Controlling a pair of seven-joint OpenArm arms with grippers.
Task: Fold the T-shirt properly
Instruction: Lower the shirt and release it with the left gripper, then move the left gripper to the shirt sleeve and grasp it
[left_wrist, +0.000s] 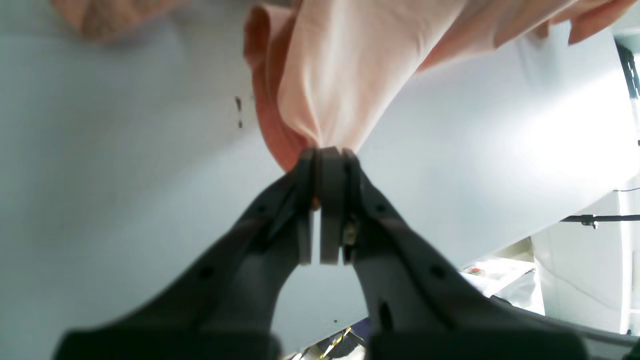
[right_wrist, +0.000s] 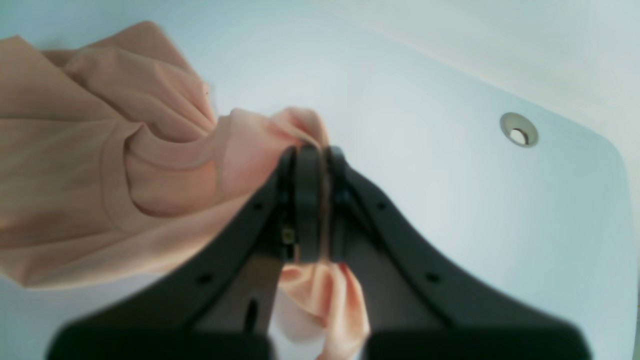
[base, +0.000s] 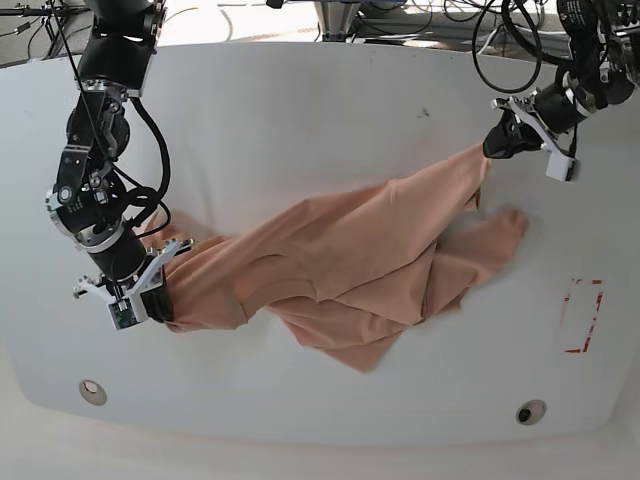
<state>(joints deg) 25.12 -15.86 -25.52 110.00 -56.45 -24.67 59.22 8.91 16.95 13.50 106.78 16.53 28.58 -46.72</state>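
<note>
Both arms are stretching the salmon-pink cotton T-shirt (base: 350, 265) across the white worktop (base: 300, 110), where it lies rumpled and diagonal. The left tool (left_wrist: 327, 150) is clenched on a bunched edge of fabric, lifted off the surface at the far side. The right tool (right_wrist: 310, 150) is clamped on cloth near the ribbed collar (right_wrist: 117, 185). To do this well, I'd say: pull apart evenly, keep both pinches firm, and lay it flat before any fold, wrinkles out.
</note>
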